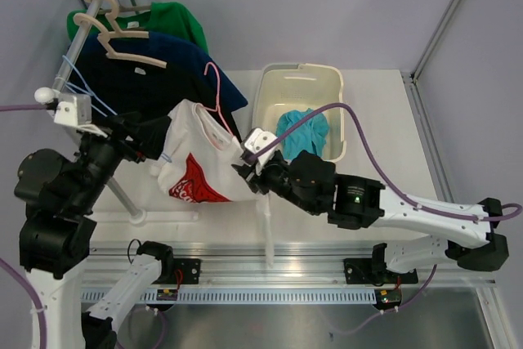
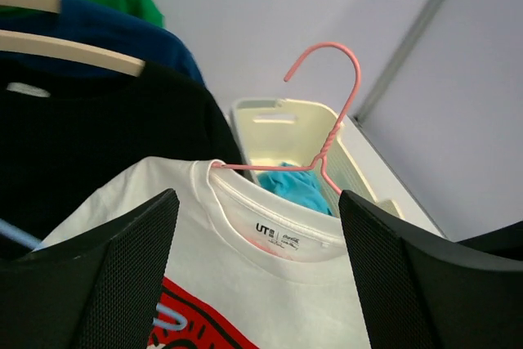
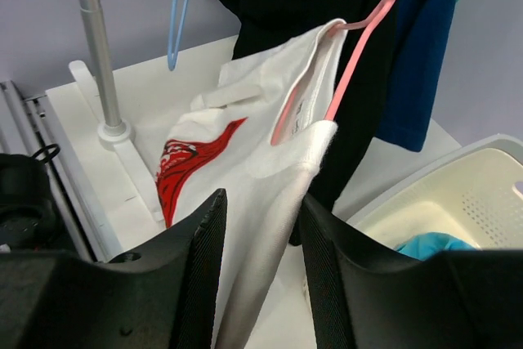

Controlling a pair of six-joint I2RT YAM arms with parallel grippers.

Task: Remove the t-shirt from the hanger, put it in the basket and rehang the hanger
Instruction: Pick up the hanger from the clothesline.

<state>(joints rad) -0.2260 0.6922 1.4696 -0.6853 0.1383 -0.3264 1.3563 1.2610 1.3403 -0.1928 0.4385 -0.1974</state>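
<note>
The t-shirt (image 1: 200, 157), white with a red print, hung slanting from the pink hanger (image 1: 216, 91) above the white surface (image 1: 384, 145) when seen from overhead, between the two arms and just in front of a black shirt (image 1: 139, 87) on the rack. The left tool (image 1: 155, 140) sat at the shirt's left shoulder and the right tool (image 1: 249, 171) at its right edge. Behind them stood a cream basket (image 1: 274, 87) with a teal cloth (image 1: 302, 128) lying in it. From the left wrist, the t-shirt (image 2: 270, 284) showed its collar and neck label, with the pink hanger (image 2: 339, 116) rising out of the neck opening. The left tool (image 2: 257, 202) was released, its dark fingers (image 2: 122, 275) spread wide to either side of the collar and apart from the cloth. From the right wrist, the t-shirt (image 3: 245, 136) draped down off one arm of the pink hanger (image 3: 359, 46), and a fold of its white fabric ran down between the fingers (image 3: 200, 275) of the right tool (image 3: 261, 202), which was clenched on it. The rack pole (image 3: 94, 46) stood on the surface to the left, and the basket (image 3: 458, 194) lay at the lower right.
</note>
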